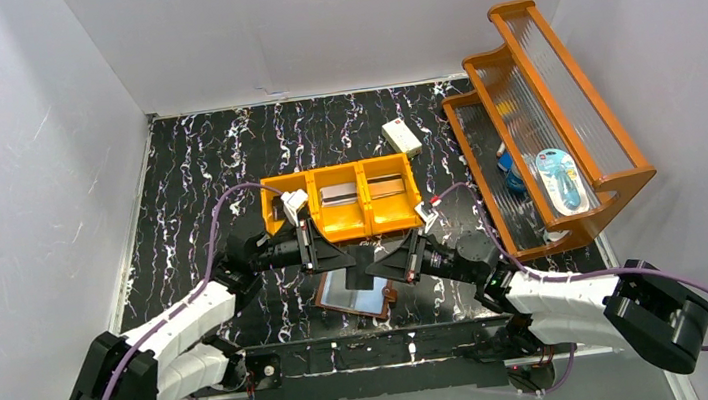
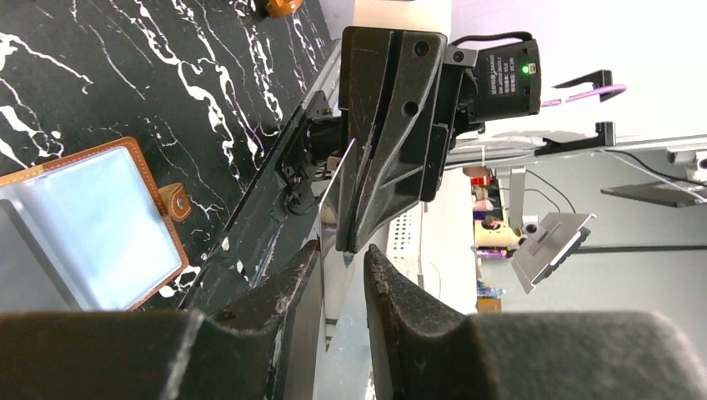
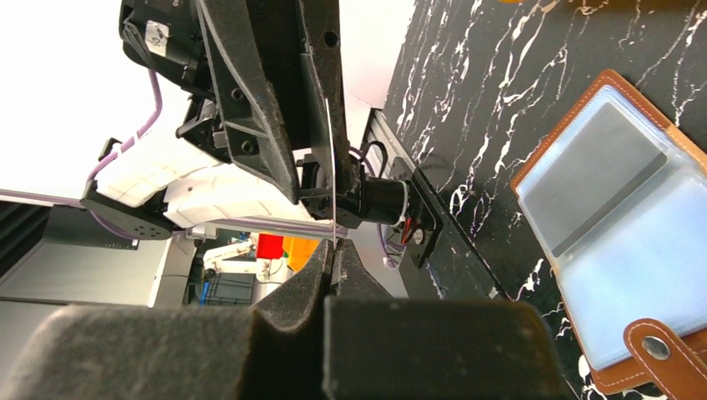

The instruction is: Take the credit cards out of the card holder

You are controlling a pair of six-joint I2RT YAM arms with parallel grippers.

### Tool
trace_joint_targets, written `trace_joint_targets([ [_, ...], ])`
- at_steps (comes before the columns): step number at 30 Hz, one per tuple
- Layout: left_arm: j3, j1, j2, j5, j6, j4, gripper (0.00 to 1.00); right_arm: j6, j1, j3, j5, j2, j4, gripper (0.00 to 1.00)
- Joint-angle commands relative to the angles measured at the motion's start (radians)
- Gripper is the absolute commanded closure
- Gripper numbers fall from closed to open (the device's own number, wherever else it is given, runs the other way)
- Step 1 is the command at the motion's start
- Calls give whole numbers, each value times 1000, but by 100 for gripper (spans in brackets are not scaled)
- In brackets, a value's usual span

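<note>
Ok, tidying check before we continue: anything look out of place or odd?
Only one thing: a card stands on edge in mid-air, pinched by the right tool with the left tool around it, near the open wallet. Nothing spilled or damaged.

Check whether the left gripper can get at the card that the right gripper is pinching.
Probably yes: the card stands edge-on inside the left gripper, whose jaws are open on either side of it. The right gripper is shut on its other end, and nothing sits between.
</note>
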Motion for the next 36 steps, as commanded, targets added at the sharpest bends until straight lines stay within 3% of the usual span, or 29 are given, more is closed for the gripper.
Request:
trace_joint_targets([
  [1,3,2,8,89,-23,99,78,6,-5,-6,-10,5,110,100],
  [9,9,1,9,141,-15,120,93,33,-6,-24,-6,28,167,100],
  [14,30,1,-13,129,40,31,100,59,-7,-55,29,19,169,97],
  [18,55,1,-33,104,98,-58,100,65,-7,-58,35,-3,128,82],
  [24,94,1,-60,56,197,-180,100,72,-7,-60,59,-34,70,46],
  [32,274,0,-70,-168,538,-645,100,57,-7,-52,102,-78,-30,25],
  [36,333,0,-90,-311,681,-750,100,51,-7,-52,134,-112,-103,21],
])
